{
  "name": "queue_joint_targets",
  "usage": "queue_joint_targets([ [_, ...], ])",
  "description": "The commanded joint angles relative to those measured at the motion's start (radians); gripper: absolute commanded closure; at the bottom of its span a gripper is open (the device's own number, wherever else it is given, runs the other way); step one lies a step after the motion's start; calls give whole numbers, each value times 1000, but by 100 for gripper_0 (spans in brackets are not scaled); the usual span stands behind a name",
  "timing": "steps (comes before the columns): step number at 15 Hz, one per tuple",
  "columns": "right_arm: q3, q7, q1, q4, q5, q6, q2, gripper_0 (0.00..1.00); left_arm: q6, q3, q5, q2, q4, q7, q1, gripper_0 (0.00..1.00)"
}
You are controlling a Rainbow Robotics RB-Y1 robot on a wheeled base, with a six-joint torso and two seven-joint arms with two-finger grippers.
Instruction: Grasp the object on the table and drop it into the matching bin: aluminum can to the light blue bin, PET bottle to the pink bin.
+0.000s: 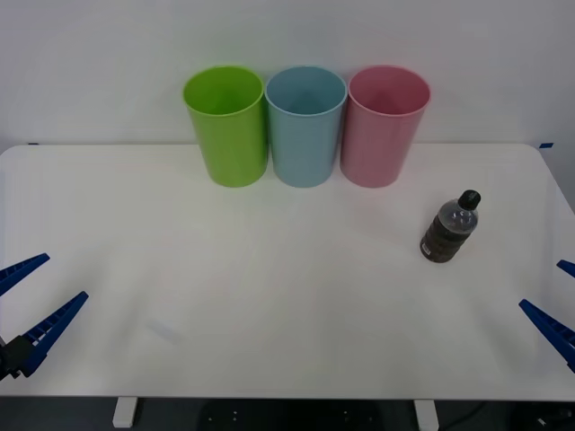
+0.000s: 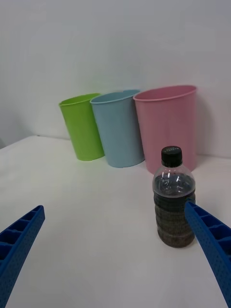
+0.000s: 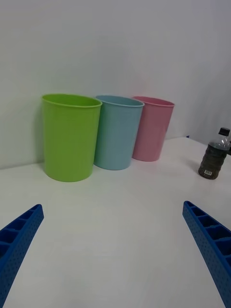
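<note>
Blue ribbed fingers of the left gripper (image 1: 25, 310) hang over the near left corner of the large white rectangular table (image 1: 269, 296), spread wide with nothing between them. At the near right edge, the right gripper (image 1: 559, 305) is likewise splayed wide and empty, its perforated blue fingers (image 2: 211, 240) well above the smooth tabletop.

Standing upright on the right side of the table is the small clear plastic PET bottle (image 1: 449, 226), filled with dark brown liquid, topped by a black screw cap and marked with a small white barcode. In the right wrist view the PET bottle (image 2: 173, 197) sits just ahead of the fingers, well apart from the left gripper (image 3: 115, 250).

Along the far edge, against the plain white wall, three tall round plastic bins stand in a tight row, each tapering downward with a thin rolled rim: a lime green bin (image 1: 226, 126) on the left, the light blue bin (image 1: 305, 126) in the middle and the pink bin (image 1: 386, 126) on the right. The bottle stands nearer than the pink bin and a little to its right.
</note>
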Motion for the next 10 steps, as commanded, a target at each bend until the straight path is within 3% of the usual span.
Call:
queue_joint_targets([
  [1, 7, 9, 19, 5, -4, 21, -6, 0, 0, 0, 0, 0, 0, 0, 0, 0],
  [7, 45, 66, 19, 49, -6, 87, 0, 0, 0, 0, 0, 0, 0, 0, 0, 0],
  [10, 80, 192, 27, 63, -32, 177, 4, 0, 0, 0, 0, 0, 0, 0, 0, 0],
])
